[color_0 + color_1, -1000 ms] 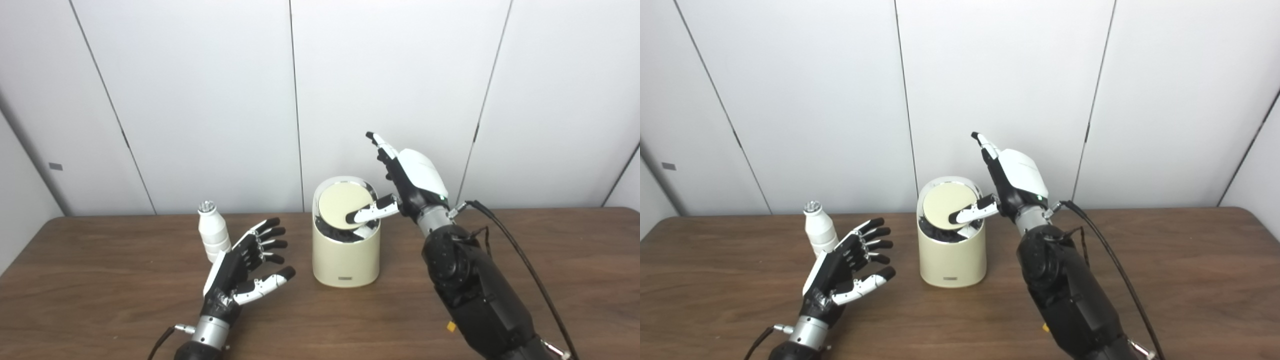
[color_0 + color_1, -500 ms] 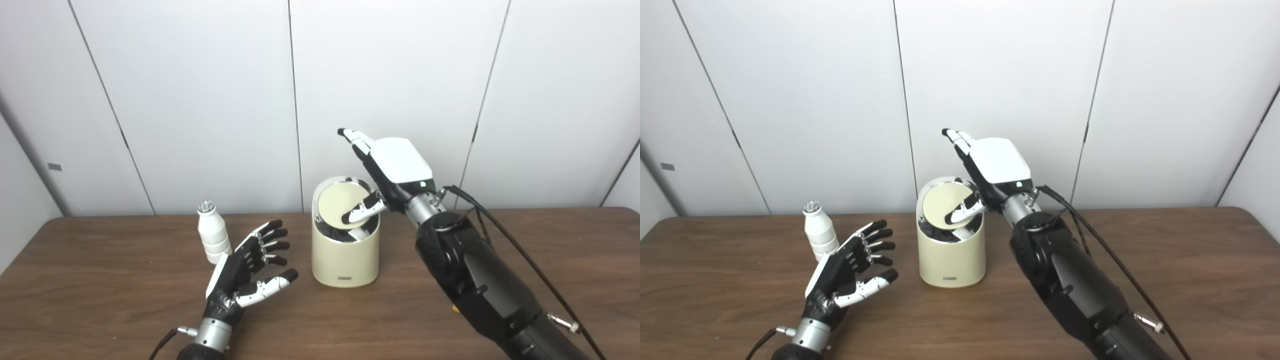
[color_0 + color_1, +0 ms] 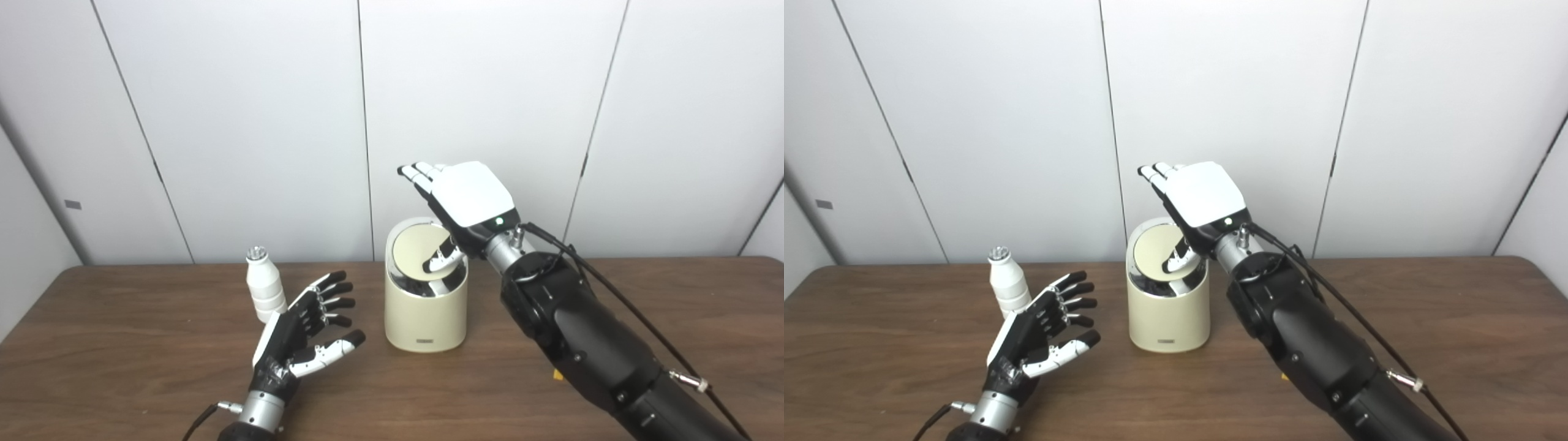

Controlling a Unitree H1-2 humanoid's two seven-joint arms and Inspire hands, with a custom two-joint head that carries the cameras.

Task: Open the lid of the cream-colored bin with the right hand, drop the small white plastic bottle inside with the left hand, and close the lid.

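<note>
The right hand (image 3: 468, 199) hangs over the cream bin (image 3: 425, 306) with its fingers (image 3: 416, 174) stretched out flat and holding nothing, only the thumb (image 3: 440, 260) reaching down onto the round lid (image 3: 415, 248), which sits tilted in the bin's mouth. The left hand (image 3: 303, 340) hovers above the table (image 3: 122, 367), palm facing right toward the bin and fingers spread wide, empty, just in front of the small white bottle (image 3: 262, 291), which stands upright to the left of the bin.
</note>
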